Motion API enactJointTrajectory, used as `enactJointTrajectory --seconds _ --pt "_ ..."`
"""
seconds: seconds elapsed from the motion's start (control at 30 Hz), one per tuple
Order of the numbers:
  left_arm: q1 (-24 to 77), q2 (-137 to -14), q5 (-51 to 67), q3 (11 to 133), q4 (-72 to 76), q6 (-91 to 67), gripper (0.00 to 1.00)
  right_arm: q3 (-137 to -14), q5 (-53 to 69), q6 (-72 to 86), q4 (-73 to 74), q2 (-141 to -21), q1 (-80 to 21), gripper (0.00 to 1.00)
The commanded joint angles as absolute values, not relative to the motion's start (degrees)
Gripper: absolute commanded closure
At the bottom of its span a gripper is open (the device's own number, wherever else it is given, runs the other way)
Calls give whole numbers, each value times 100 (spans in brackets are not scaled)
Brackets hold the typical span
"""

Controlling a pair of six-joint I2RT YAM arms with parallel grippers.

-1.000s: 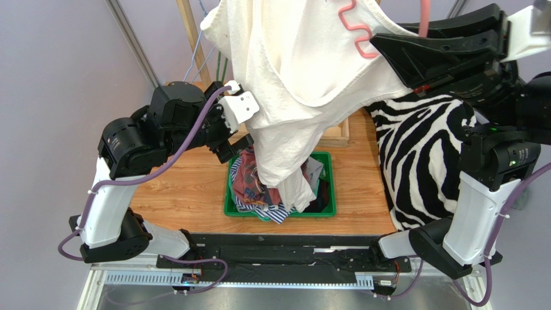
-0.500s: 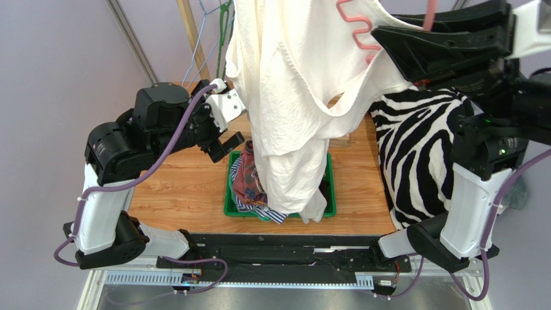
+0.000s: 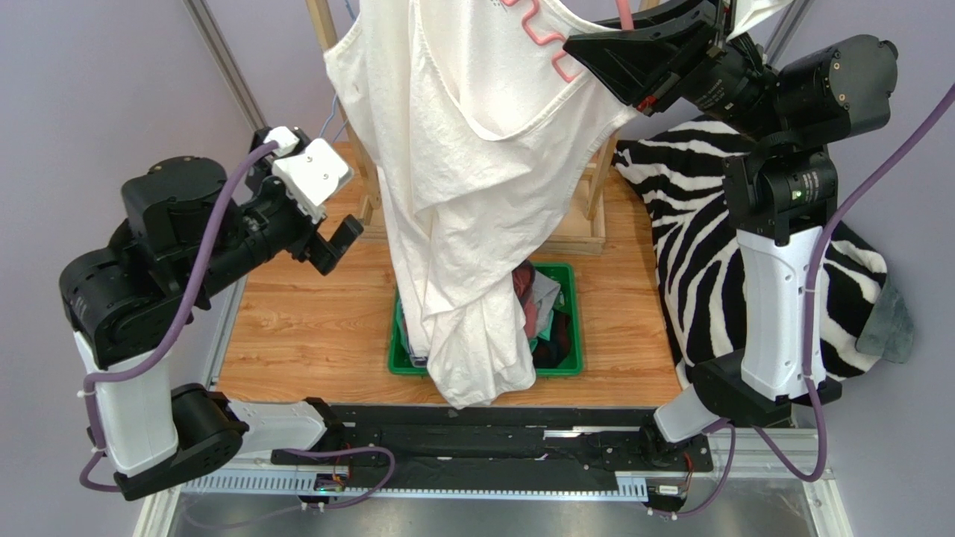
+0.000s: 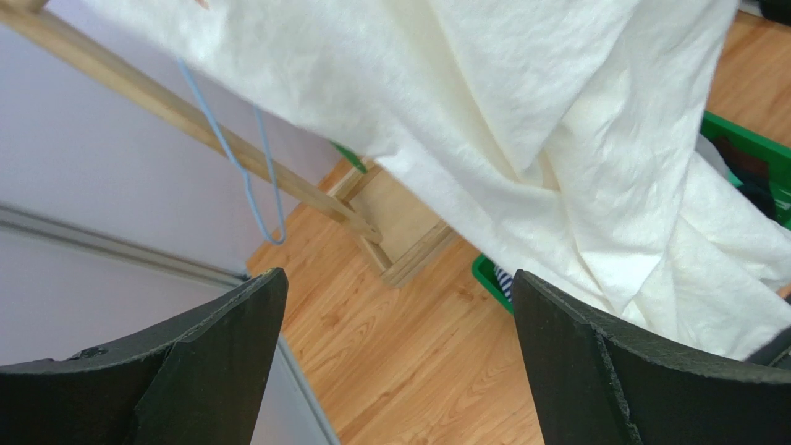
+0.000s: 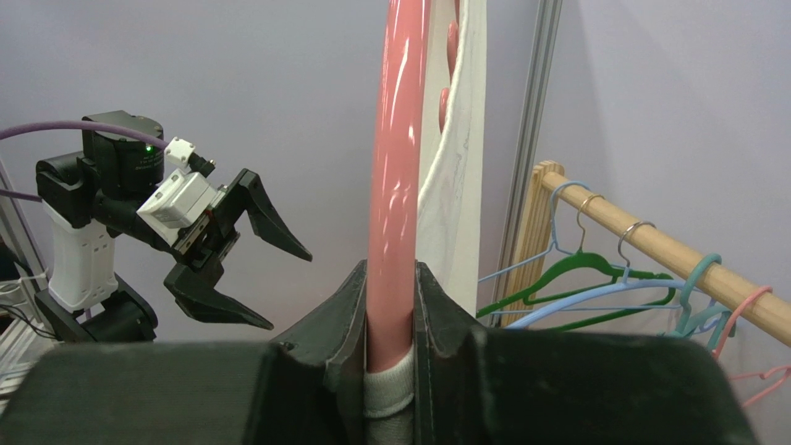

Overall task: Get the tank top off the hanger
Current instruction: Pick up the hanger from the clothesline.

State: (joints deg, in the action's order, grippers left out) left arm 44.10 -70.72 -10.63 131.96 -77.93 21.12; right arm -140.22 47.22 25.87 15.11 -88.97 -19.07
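Observation:
A white tank top (image 3: 471, 201) hangs from a pink hanger (image 3: 540, 31) at the top of the overhead view, its hem reaching down over the green bin. My right gripper (image 3: 628, 39) is raised high and shut on the hanger's pink shaft (image 5: 395, 185), with a bit of white fabric (image 5: 390, 389) caught low between the jaws. The tank top's strap (image 5: 460, 139) hangs just behind the shaft. My left gripper (image 3: 336, 229) is open, empty, and apart from the cloth on its right. In the left wrist view the gripper (image 4: 395, 371) frames bare table, with the tank top (image 4: 520, 111) above and to the right.
A green bin (image 3: 561, 336) of mixed clothes sits mid-table under the tank top. A zebra-print cloth (image 3: 706, 257) lies at the right. A wooden rack (image 5: 650, 246) holding several hangers stands behind, its base (image 3: 583, 229) on the table. A blue hanger (image 4: 251, 176) dangles from its bar.
My left arm has drawn back to the left, away from the tank top. The right gripper has carried the hanger leftward, and the tank top now hangs straighter over the bin.

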Motion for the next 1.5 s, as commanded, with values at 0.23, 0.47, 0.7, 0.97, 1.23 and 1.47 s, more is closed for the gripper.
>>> enactJointTrajectory --seconds 0.23,0.47,0.7,0.97,1.23,1.47 --pt "4122 -6882 -1372 13140 -7752 2048 1 -14415 3376 2259 247 -8622 -1934 100" --pt "4096 -6917 -1134 13052 -7840 1969 1 -14695 2786 2083 70 -8780 -1934 100" --pt "4078 -6891 -993 12964 -7866 1934 1 -14705 2523 1995 53 -8868 -1934 100" --pt "4078 -6864 -905 12858 -7857 1942 1 -14625 3128 1986 516 -8816 -1925 100" --pt "4087 -6794 -809 12709 -7831 2057 1 -12274 4411 1960 773 -7770 -1934 100" --pt "4078 -6794 -747 12639 -7831 2109 1 -10681 4886 1294 1606 -7014 -1925 100"
